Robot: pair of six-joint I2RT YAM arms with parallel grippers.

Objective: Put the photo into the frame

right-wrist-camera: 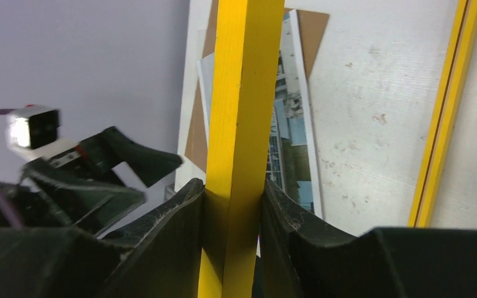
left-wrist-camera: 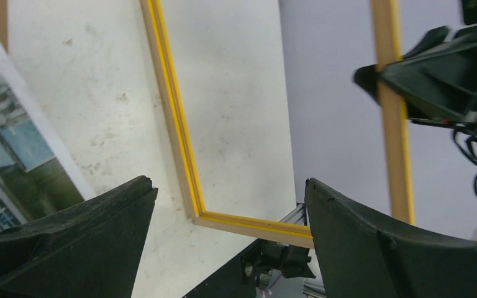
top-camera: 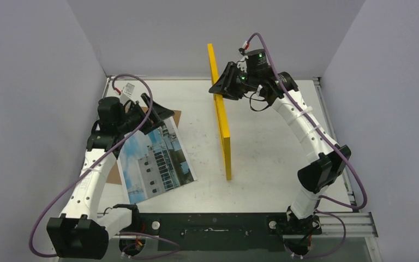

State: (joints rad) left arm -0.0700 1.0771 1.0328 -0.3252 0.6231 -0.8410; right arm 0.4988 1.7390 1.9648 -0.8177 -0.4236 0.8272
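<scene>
Frame: the yellow frame stands on its long edge across the middle of the table, running from the far wall toward the near side. Its lower edge seems to rest on the tabletop, though the overhead view is too steep to be sure.
Right gripper: the right gripper is closed over the frame's upper rail near its middle. In the right wrist view both jaws press flat against the two sides of the yellow bar.
Left gripper: the left gripper hangs over the far left part of the table with its jaws spread wide. The left wrist view shows nothing between them.
Photo: the photo lies flat and picture side up on the left of the table, turned at an angle. It is well apart from the frame, and its far corner sits just under the left gripper.
Brown board: a brown board lies under the photo and pokes out past its far corner and its left edge.
Contact: the left gripper does not touch the photo.
</scene>
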